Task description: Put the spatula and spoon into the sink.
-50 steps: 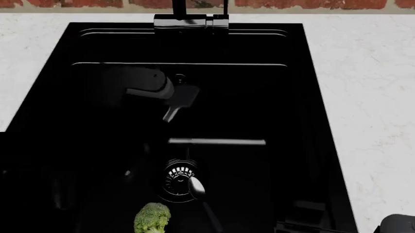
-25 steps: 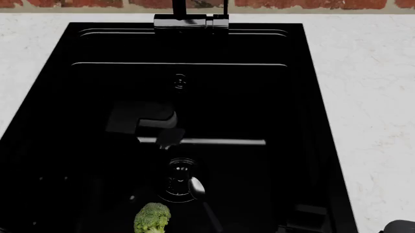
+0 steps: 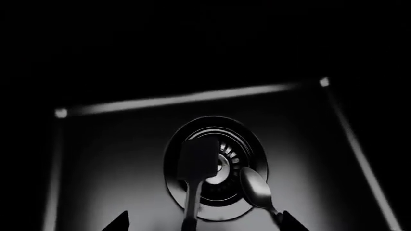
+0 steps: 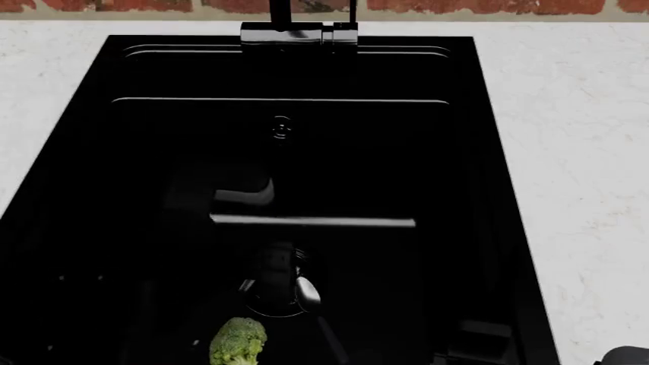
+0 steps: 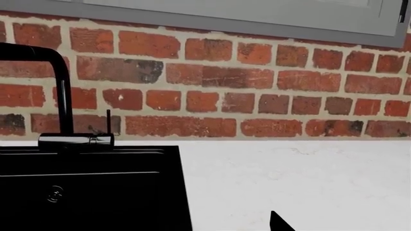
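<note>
The sink point(image 4: 493, 190) is a glossy black basin with a round metal drain point(image 3: 242, 144). The spatula point(image 3: 198, 157) is black; its blade covers part of the drain and its handle runs back between my left gripper's fingers. In the head view the spatula point(image 4: 267, 265) is a dim shape over the drain. The spoon point(image 3: 255, 187) lies beside it on the drain's rim, and the head view shows the spoon point(image 4: 307, 293) there too. My left gripper point(image 3: 205, 224) is open, its tips wide apart on either side of the handle. My right gripper point(image 5: 212, 226) is over the counter, with one fingertip point(image 5: 280, 224) showing.
A green broccoli floret point(image 4: 239, 340) sits in the basin near the front. A black faucet point(image 4: 299, 32) stands at the back rim before a red brick wall point(image 5: 212, 77). White stone counter point(image 4: 578, 152) flanks the basin on both sides.
My left arm has carried the spatula from near the overflow at the back, down and forward, to the drain. The spoon and broccoli have not moved.
</note>
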{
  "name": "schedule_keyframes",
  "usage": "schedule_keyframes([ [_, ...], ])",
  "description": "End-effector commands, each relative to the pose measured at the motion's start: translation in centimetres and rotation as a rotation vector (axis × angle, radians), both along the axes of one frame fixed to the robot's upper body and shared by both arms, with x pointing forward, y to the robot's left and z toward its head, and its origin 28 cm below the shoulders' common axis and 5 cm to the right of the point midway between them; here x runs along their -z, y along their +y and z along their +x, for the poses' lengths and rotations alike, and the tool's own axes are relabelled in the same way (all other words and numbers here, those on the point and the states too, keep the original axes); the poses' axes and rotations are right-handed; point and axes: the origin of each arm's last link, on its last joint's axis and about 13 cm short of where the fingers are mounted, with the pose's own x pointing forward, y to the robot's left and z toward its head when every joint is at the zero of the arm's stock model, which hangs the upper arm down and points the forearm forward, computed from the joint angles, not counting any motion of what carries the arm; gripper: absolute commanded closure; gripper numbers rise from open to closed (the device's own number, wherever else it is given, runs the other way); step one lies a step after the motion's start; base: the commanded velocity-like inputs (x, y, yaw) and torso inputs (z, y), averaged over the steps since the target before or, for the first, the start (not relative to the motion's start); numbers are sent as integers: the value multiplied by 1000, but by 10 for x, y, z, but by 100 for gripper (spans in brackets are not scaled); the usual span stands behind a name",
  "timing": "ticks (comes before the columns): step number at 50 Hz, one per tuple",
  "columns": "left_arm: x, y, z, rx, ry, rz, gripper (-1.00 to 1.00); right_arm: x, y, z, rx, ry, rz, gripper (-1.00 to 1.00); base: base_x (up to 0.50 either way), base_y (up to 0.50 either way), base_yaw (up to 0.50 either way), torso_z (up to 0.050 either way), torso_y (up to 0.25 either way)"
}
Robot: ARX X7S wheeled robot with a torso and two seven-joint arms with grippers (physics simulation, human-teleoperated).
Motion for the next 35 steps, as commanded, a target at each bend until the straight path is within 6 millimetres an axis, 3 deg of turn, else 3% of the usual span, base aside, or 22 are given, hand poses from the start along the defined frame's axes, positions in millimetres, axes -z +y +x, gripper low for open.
schedule_keyframes([
  [1, -24, -2, -11, 31, -92, -9, -100, -3, 2, 3, -25, -39, 0, -100, 0, 0, 0, 0, 0],
  [18, -93, 16, -67, 74, -372, -28, -100, -1, 1, 2, -23, -38, 8, -100, 0, 0, 0, 0, 0],
  [27, -110, 35, -94, 48, -489, -18, -100, 2, 0, 1, -20, -37, 14, -100, 0, 0, 0, 0, 0],
  [35, -109, 48, -106, 3, -520, -26, -100, 1, 0, 1, -20, -39, 13, -100, 0, 0, 0, 0, 0],
])
